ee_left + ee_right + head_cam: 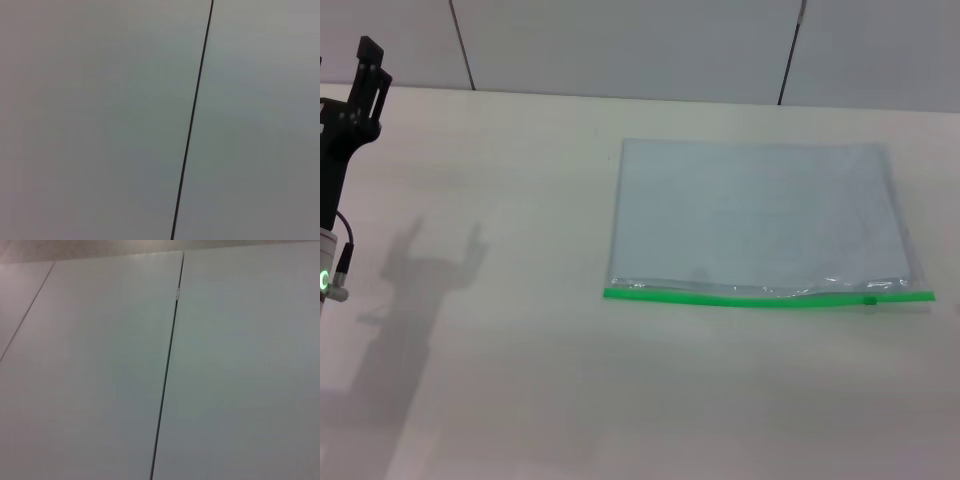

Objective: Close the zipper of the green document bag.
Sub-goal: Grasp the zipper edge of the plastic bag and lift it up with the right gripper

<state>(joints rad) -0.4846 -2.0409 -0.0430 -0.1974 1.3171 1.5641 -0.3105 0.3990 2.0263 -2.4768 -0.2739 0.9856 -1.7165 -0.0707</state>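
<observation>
The green document bag [760, 215] lies flat on the table, right of centre in the head view. Its zipper [720, 296] runs along the near long edge as a bright green strip. A small green slider tab [869, 299] sits close to the strip's right end, where the strip looks slightly wavy. My left gripper [372, 68] is raised at the far left, well away from the bag, pointing up with nothing between its fingers. Its shadow on the table shows two separate prongs. My right gripper is out of view. Both wrist views show only wall panels.
The pale table [520, 380] stretches wide to the left of the bag and in front of it. A wall with dark panel seams [465, 45] stands behind the table's far edge.
</observation>
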